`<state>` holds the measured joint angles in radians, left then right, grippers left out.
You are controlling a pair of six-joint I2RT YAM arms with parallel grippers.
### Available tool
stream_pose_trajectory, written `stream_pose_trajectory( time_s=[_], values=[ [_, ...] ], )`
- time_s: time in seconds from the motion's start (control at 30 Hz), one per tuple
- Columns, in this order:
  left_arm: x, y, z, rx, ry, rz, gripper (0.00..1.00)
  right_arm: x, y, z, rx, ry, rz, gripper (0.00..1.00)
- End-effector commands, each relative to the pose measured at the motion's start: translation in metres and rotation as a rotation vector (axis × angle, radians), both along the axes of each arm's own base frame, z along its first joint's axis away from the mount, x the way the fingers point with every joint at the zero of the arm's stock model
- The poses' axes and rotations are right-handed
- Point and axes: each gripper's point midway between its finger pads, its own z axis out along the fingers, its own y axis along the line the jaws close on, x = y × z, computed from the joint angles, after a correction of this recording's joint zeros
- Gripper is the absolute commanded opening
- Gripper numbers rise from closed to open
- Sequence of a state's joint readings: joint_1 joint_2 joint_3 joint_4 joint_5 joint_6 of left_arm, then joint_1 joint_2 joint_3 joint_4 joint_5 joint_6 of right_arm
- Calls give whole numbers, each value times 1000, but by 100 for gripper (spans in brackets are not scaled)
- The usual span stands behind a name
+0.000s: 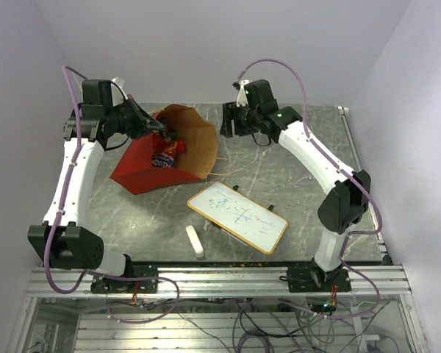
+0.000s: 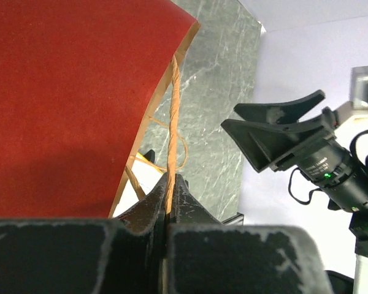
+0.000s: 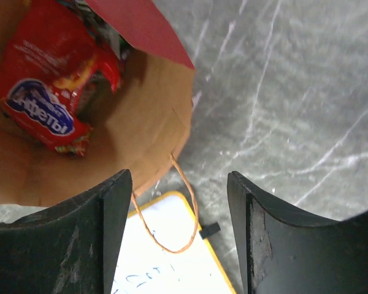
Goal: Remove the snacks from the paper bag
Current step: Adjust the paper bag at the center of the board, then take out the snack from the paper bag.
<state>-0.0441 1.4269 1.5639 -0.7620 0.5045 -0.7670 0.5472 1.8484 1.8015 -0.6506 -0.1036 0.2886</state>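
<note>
1. The paper bag (image 1: 136, 173) lies tipped over on the desk (image 1: 294, 169), beyond the whiteboard (image 1: 237, 217) and off to its left. One lower corner comes close to the whiteboard's far edge.
2. Its long axis slants away from the whiteboard. The closed base is at the left, and the brown-lined mouth opens up and toward the right arm.
3. The left gripper (image 2: 170, 184) is clenched on a twine handle (image 2: 172, 110) and holds the rim up.
4. The right gripper (image 3: 178, 184) hangs just off the mouth with its jaws parted and nothing between them.
5. A red-orange packet (image 3: 46, 92) sits inside, well back from the mouth, seemingly lengthwise along the bag. What is behind it is too shadowed to name.
6. This looks like the reach-in step. Next the right gripper would enter the mouth and pinch the packet's crinkly edge.
</note>
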Motion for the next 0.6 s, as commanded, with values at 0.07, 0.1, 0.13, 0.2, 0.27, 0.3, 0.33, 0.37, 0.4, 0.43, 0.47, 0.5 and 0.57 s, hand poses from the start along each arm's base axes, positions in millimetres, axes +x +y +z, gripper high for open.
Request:
stream_pose_trajectory(
  time_s=[0.07,0.1,0.13,0.2,0.27,0.3,0.33,0.37,0.4,0.43,0.47,0.5,0.57],
  values=[
    [-13,-3,14,-40,12,19,7,6,44,9,88,-38,79,68],
    [-13,-3,15,-39,14,18,7,2,58,8,132,-22,94,69],
    [-13,-3,15,-35,19,18,7,-3,71,7,167,-13,112,69],
    [-14,-3,15,-27,29,10,7,-14,96,4,246,22,147,69],
    [-16,-3,14,-30,42,4,7,-21,114,3,320,40,145,70],
    [-17,-4,13,-37,48,2,7,-23,121,2,353,45,138,70],
    [-18,-6,13,-48,53,-2,7,-25,127,-1,380,57,121,70],
    [-19,-7,13,-55,57,-3,7,-25,131,-7,392,71,82,70],
    [-20,-7,12,-56,61,-2,7,-23,132,-16,398,94,26,70],
    [-21,-6,12,-54,66,1,7,-20,133,-25,411,129,-23,70],
    [-22,-5,11,-50,72,4,7,-17,134,-34,420,165,-67,70],
    [-22,-5,9,-47,80,9,7,-15,136,-40,431,197,-108,70],
    [-22,-4,6,-49,97,19,7,-9,142,-62,432,273,-195,70]
  ],
)
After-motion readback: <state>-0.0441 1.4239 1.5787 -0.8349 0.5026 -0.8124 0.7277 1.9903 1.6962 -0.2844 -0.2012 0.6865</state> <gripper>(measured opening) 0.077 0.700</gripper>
